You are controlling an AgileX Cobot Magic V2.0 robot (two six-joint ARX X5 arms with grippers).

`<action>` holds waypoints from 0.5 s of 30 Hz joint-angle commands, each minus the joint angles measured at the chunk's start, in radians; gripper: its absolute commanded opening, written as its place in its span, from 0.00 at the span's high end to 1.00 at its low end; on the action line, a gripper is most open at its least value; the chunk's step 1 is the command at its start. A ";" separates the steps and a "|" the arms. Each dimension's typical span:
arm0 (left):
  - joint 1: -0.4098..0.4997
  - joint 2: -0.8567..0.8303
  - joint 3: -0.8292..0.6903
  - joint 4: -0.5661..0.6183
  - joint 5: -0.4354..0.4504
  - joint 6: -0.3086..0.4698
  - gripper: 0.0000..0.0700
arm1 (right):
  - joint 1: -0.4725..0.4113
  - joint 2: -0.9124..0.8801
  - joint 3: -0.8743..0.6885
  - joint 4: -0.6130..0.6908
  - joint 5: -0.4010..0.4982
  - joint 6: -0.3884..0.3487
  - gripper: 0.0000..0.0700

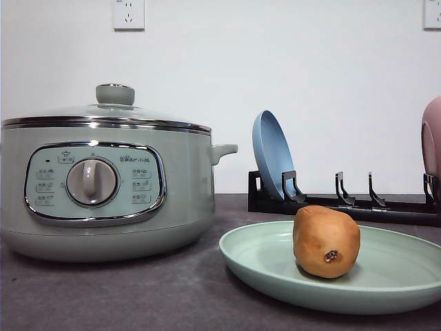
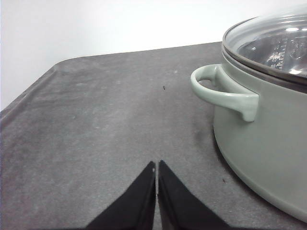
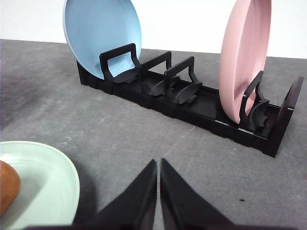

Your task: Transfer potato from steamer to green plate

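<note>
While the left gripper (image 2: 157, 165) hangs low over the dark grey table (image 2: 105, 120) with its black fingers pressed together and nothing between them, the steamer (image 2: 268, 129) stands just beside it, one side handle jutting toward the bare cloth and the glass lid seated on the rim. Equally pinched and empty, the right gripper (image 3: 158, 163) points at the black dish rack (image 3: 201, 103), with the green plate (image 3: 45, 182) near its fingers and the potato (image 3: 8, 194) resting on that plate, apart from both pairs of jaws. Seen from the front, the potato (image 1: 326, 241) sits on the green plate (image 1: 386, 276) at the table's near right edge, the steamer (image 1: 103, 186) at the left. Behind, along the far edge, the rack holds a blue plate (image 1: 273, 155) and a pink plate (image 3: 245, 57) upright before a white wall (image 1: 310, 69).
</note>
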 commanded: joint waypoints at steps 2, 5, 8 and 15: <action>0.002 -0.002 -0.021 -0.005 -0.006 -0.010 1.00 | -0.002 -0.003 -0.005 0.000 0.001 -0.001 1.00; 0.002 -0.002 -0.021 -0.005 -0.005 -0.010 1.00 | -0.002 -0.003 -0.005 0.000 0.001 -0.001 1.00; 0.002 -0.002 -0.021 -0.005 -0.005 -0.010 1.00 | -0.002 -0.003 -0.005 0.000 0.001 -0.001 1.00; 0.002 -0.002 -0.021 -0.005 -0.005 -0.010 1.00 | -0.002 -0.003 -0.005 0.000 0.001 -0.001 1.00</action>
